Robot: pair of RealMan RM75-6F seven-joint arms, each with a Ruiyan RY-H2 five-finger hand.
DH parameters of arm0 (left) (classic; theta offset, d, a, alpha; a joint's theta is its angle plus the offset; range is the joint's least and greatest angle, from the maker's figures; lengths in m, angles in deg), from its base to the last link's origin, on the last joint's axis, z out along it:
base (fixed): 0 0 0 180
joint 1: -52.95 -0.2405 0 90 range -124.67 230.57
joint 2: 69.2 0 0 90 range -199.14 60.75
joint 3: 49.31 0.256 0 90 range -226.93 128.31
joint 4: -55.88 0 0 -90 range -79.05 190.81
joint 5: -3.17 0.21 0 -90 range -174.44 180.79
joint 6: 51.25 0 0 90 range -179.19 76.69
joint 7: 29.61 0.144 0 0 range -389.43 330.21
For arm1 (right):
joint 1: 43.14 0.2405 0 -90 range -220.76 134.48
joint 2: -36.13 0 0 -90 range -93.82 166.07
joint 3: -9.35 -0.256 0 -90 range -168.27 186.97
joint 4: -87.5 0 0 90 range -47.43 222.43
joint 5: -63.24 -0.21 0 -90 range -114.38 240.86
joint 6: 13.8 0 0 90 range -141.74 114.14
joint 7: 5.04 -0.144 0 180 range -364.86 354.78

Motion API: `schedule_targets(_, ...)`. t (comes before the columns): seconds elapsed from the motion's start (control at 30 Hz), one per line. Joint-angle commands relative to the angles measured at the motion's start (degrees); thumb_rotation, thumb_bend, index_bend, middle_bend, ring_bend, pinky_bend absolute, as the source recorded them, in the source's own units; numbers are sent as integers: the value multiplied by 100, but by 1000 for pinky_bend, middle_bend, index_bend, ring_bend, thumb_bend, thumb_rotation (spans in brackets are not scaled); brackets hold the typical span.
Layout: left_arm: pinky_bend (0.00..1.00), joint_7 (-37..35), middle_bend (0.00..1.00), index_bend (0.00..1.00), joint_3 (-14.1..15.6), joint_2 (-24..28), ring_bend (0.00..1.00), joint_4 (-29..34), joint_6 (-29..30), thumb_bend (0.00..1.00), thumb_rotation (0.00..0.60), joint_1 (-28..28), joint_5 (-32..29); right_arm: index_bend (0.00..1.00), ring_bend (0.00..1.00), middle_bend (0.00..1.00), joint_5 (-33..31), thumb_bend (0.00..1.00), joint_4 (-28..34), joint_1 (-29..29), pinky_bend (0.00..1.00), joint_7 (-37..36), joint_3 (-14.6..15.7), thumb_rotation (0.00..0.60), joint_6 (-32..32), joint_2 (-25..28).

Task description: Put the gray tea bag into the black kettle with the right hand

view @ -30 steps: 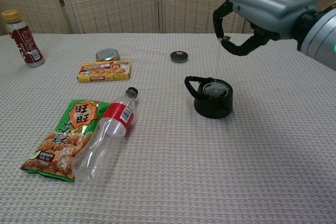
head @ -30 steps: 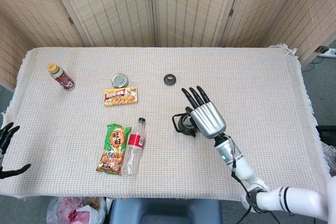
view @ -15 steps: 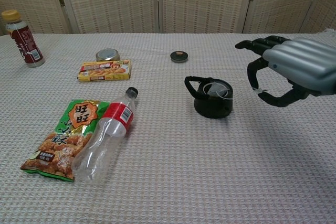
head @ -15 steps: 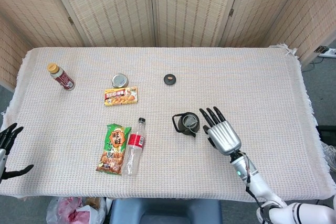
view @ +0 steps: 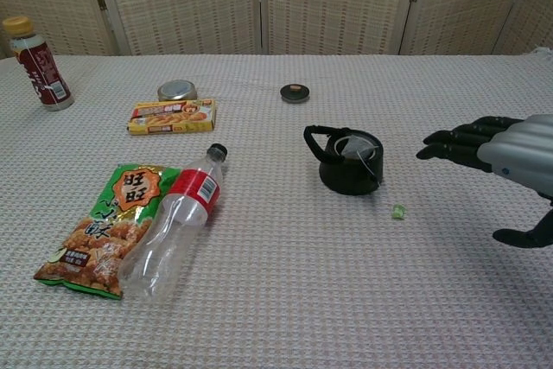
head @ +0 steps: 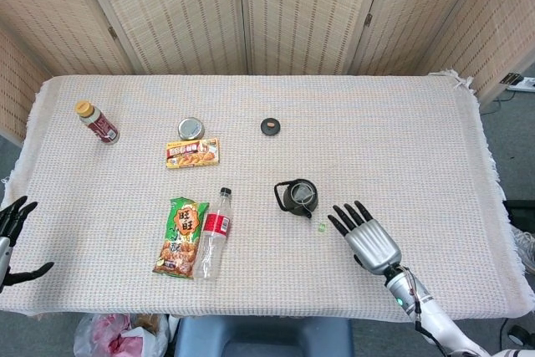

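- The left hand [head: 12, 240] hangs at the table's [head: 401, 131] left edge, fingers spread, holding nothing.
- A snack bag [view: 108, 229] and a plastic bottle [view: 173, 222] lie side by side.
- The gray tea bag [view: 352, 147] sits inside the black kettle [view: 349, 161], its string draped over the rim to a small green tag [view: 397, 211] on the cloth.
- The right hand [view: 510, 166] hovers right of the kettle, fingers apart and empty.
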Motion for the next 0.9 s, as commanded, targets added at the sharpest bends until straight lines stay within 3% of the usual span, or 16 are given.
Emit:
schedule_targets(0.03, 113, 15, 0, 0, 2, -3, 0, 3, 7, 125, 600, 1, 14, 2, 0, 0, -204, 241, 509, 124, 0, -121, -310, 600, 36, 496)
schedule_targets(0.07, 113, 25, 0, 0, 5, -3, 0, 6, 8, 125, 600, 2, 20, 2, 0, 0, -295, 264, 604, 194, 0, -163, -424, 600, 83, 612)
schedule_targets(0.13, 113, 48, 0, 0, 10, -7, 0, 15, 11, 124, 600, 1, 30, 2, 36, 0, -578, 336, 765, 374, 95, -241, -665, 600, 259, 833)
schedule_targets(0.17, 113, 46, 0, 0, 13, -9, 0, 25, 11, 124, 600, 2, 37, 2, 99, 0, -847, 375, 834, 525, 199, -311, -825, 600, 452, 964)
schedule_targets(0.2, 113, 24, 0, 0, 16, -6, 0, 38, 9, 124, 600, 3, 44, 6, 209, 0, -1080, 436, 861, 655, 365, -376, -940, 600, 638, 1057)
schedule_targets(0.27, 113, 0, 0, 0, 20, -2, 0, 42, 0, 125, 600, 8, 50, 21, 380, 0, -1605, 527, 812, 965, 557, -364, -1143, 600, 992, 1203)
schedule_targets(0.33, 113, 21, 0, 0, 12, -7, 0, 35, -3, 124, 600, 12, 38, 42, 522, 0, -2007, 612, 748, 1210, 707, -255, -1223, 600, 1225, 1251)
schedule_targets(0.4, 113, 11, 0, 0, 2, -5, 0, 40, -22, 124, 600, 26, 24, 63, 605, 9, -2502, 655, 714, 1492, 795, -92, -1253, 600, 1443, 1275)
schedule_targets(0.63, 113, -29, 0, 0, -22, -7, 0, 18, -47, 124, 600, 55, 9, 93, 637, 41, -4121, 679, 700, 2451, 817, 542, -1055, 600, 1704, 1214)
schedule_targets(0.9, 113, -64, 0, 0, -23, 10, 0, 11, -34, 125, 600, 39, -16, 106, 637, 54, -4973, 678, 594, 3176, 817, 797, -756, 600, 1827, 917)
